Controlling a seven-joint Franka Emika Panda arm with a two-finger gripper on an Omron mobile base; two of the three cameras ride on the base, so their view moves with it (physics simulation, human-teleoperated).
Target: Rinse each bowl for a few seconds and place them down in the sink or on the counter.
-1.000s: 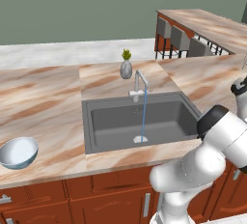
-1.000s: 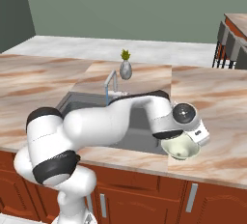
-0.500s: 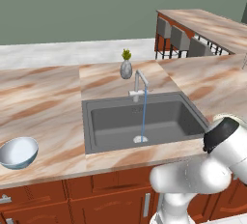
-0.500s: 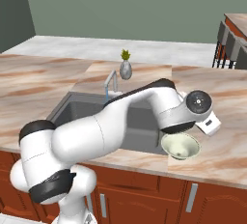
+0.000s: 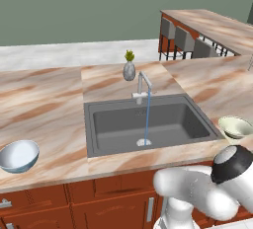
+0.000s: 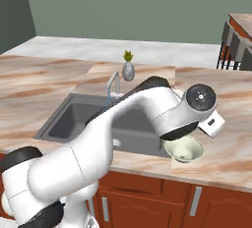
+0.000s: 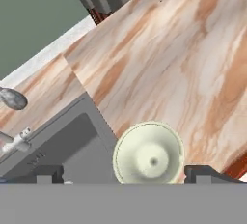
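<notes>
Gripper [image 7: 123,174] jaws wide apart, hovering over cream-green bowl [image 7: 148,153] on counter [image 7: 193,68] beside sink [image 5: 148,124]. Faucet [image 5: 143,86] running. Blue-white bowl [image 5: 19,155] sits left.

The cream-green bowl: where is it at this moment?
The cream-green bowl sits on the counter just right of the sink, near the front edge, at the far right of the left base view.

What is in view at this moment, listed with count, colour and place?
Small shallow cream-green bowl: one, on the counter right of the sink.
Larger pale blue-white bowl: one, on the counter far left.
Dark grey rectangular sink: one, centre, water running into it.
Slim silver faucet: one, behind the basin.
Small grey vase with plant: one, behind the faucet.
Tan-and-pink marble counter: one, above red-brown cabinets.
Grey bar stools: a row, far right.
End effector: one, open, above the cream-green bowl.
</notes>
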